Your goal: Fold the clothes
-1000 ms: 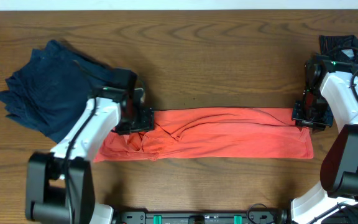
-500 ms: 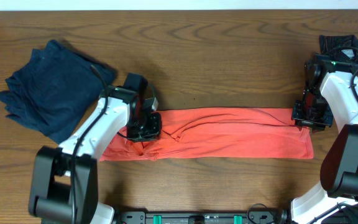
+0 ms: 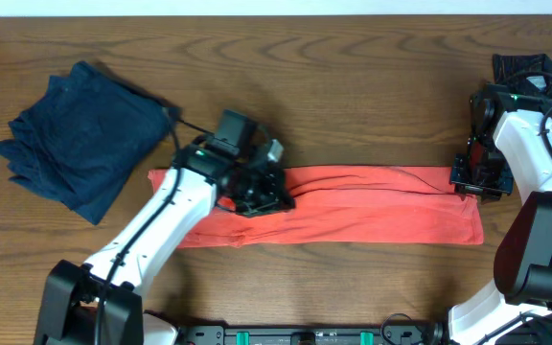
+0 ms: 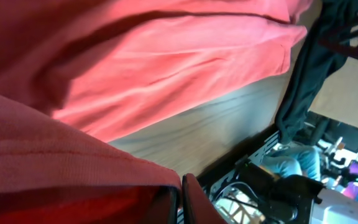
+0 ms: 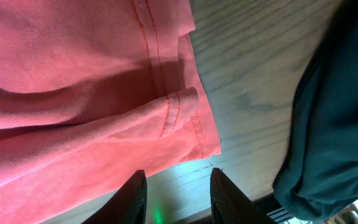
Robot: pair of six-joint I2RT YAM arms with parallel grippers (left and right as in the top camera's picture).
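Coral-red T-shirt (image 3: 372, 211) lies as a long folded band across the lower middle of the overhead frame, with the left gripper (image 3: 264, 195) clenched on fabric toward its left end. The right gripper (image 3: 475, 182) sits at the band's upper right corner, its fingers (image 5: 135, 193) parted and grasping nothing.

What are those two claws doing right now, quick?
Left gripper: closed, pinching the red shirt.
Right gripper: open, holding nothing, above the shirt's corner.

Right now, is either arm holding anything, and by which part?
The left gripper pinches the red shirt by its left end; the right gripper holds nothing.
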